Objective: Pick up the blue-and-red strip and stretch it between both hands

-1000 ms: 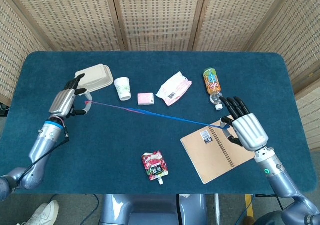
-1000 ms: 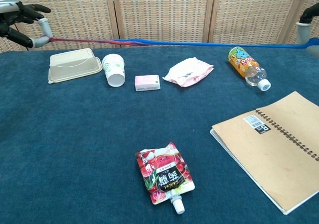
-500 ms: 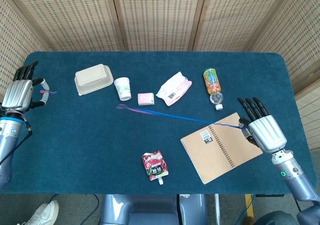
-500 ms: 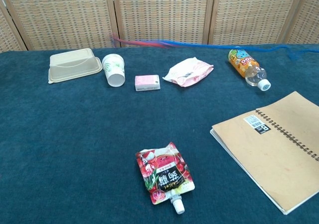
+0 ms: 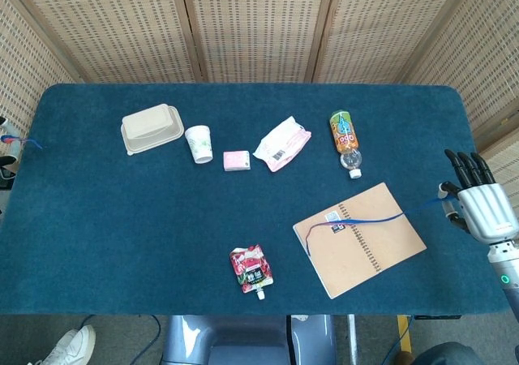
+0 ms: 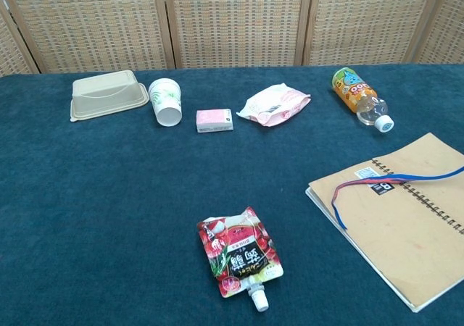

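The blue-and-red strip (image 5: 365, 219) lies slack across the tan spiral notebook (image 5: 361, 251). Its free red-tinged end curls near the notebook's left corner. In the chest view the strip (image 6: 406, 179) runs over the notebook (image 6: 406, 232) and off the right edge. Its other end leads up to the thumb side of my right hand (image 5: 478, 207), which hangs past the table's right edge with fingers pointing away, and appears to pinch it. Only a sliver of my left hand (image 5: 3, 161) shows at the far left edge, with a small red-and-blue scrap (image 5: 16, 140) beside it.
A beige lidded container (image 5: 151, 127), a paper cup (image 5: 199, 143), a small pink pack (image 5: 236, 160), a pink-white wipes pack (image 5: 282, 143) and an orange bottle (image 5: 345, 134) line the back. A red drink pouch (image 5: 251, 269) lies near the front edge.
The taut strip parted in two, a short piece staying at my left hand, and the rest snapped rightward, dropping slack onto the notebook. Both hands have swung outward, the left nearly out of view, the right past the table edge.
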